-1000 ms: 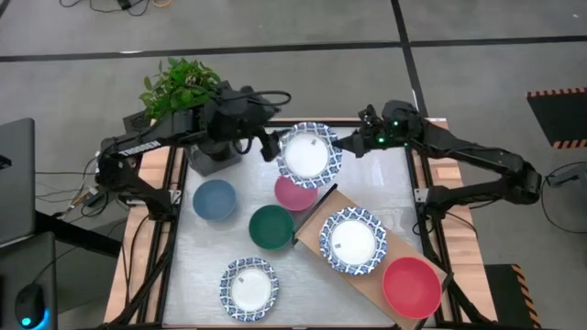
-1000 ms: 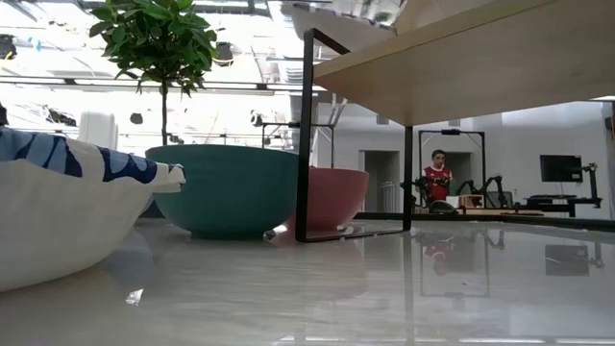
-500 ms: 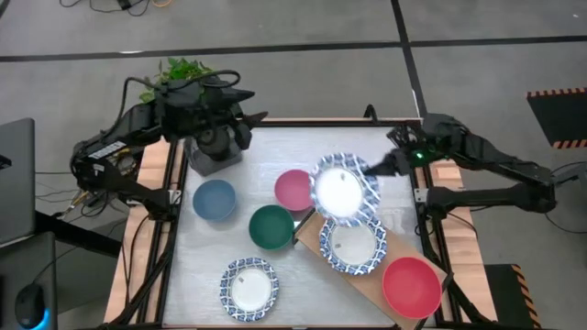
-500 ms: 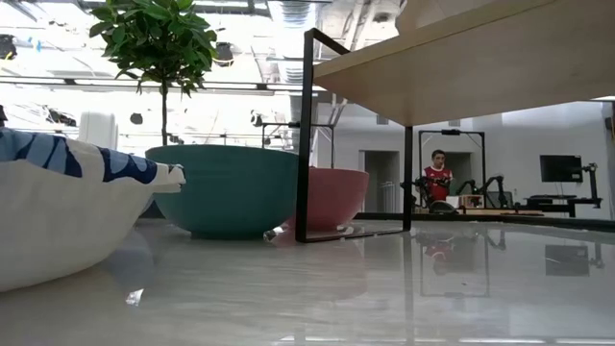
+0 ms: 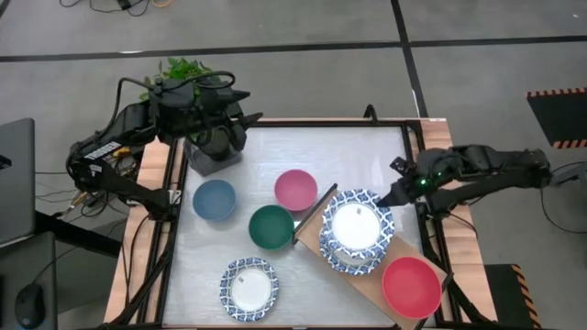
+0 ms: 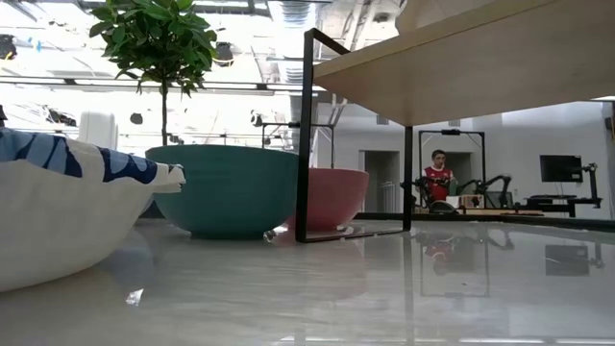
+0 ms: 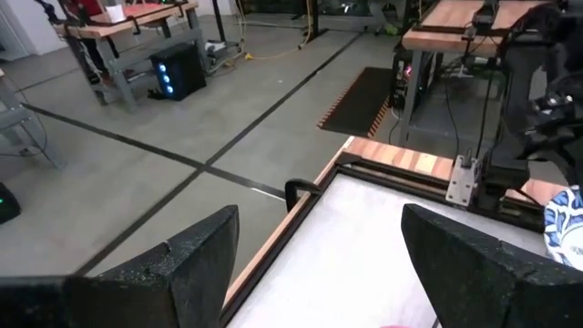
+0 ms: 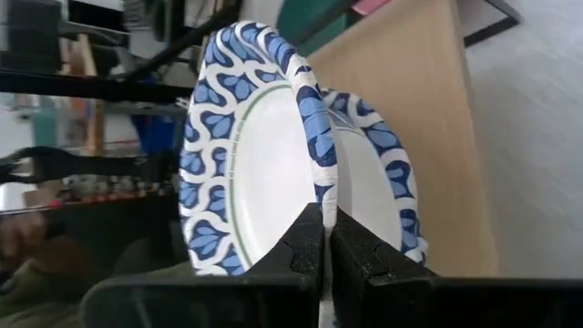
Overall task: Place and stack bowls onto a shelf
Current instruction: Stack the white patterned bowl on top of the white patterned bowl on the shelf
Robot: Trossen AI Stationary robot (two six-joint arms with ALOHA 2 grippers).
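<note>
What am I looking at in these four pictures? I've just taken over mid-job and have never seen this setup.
Two dark robot arms work at a white table. One picture looks straight down, one sits at tabletop height, and one rides on each wrist. The left gripper waits open near the potted plant. The right gripper pinches the rim of a blue-patterned white plate, holding it over a matching plate on the wooden shelf. A red bowl also sits on the shelf. On the table lie pink, green and slate-blue bowls and another patterned plate.
</note>
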